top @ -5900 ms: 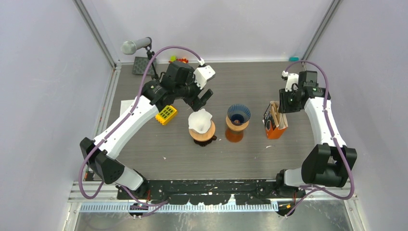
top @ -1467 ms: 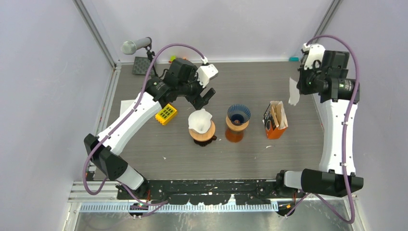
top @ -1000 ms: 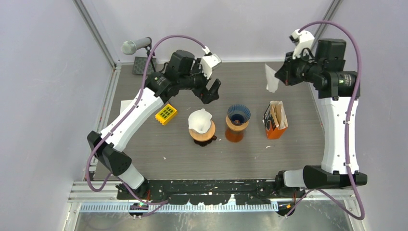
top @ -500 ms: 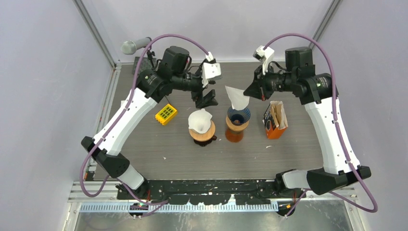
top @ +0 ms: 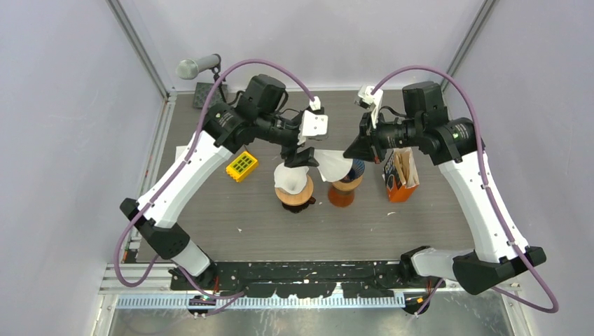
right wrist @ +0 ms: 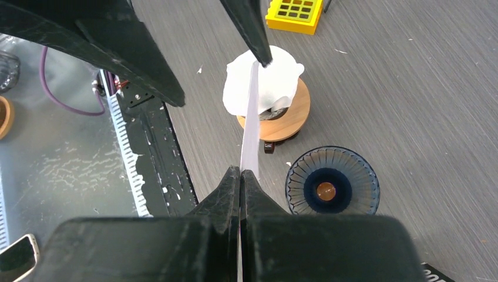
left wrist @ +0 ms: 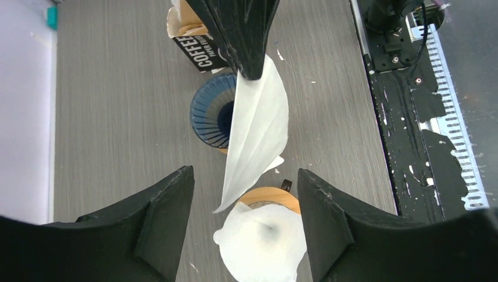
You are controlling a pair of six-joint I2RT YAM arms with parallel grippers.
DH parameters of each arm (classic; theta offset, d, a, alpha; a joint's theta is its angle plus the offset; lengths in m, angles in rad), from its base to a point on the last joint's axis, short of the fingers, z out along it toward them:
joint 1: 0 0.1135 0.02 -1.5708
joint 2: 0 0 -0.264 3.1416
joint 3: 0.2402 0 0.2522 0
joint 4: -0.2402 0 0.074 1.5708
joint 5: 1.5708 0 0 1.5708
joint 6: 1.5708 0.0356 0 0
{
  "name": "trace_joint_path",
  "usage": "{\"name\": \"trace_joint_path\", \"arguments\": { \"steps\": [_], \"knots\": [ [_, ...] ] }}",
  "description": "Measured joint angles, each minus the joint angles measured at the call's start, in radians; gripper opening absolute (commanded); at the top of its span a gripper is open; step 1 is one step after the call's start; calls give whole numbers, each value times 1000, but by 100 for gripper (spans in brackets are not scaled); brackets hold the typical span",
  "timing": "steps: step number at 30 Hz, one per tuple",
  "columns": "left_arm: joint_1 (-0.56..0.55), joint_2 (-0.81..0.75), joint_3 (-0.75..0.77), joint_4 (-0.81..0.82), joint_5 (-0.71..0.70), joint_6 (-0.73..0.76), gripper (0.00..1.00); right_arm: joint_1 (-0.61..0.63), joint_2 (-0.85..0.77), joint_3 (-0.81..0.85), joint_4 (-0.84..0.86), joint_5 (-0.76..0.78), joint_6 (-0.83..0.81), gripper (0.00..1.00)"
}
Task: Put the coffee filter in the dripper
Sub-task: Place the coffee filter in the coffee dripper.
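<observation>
White arms, black joints, looping purple cables, matte-black left hand and right hand.

Left arm reaches inward with elbow raised and wrist levelled toward the opposing arm. Left gripper has its jaws set wide apart, clamping nothing. Right arm extends to face it. Right gripper, tip near the left fingers, is pinched flat on the coffee filter.
</observation>
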Motion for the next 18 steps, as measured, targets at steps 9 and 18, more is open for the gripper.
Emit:
{"name": "trace_joint_path", "arguments": {
  "steps": [9, 18],
  "knots": [
    [0, 78, 11, -5, 69, -22, 55, 4, -27, -37, 20, -27, -9, 0],
    [0, 100, 11, -5, 117, -58, 32, 4, -58, -53, 35, -30, -10, 0]
  ]
}}
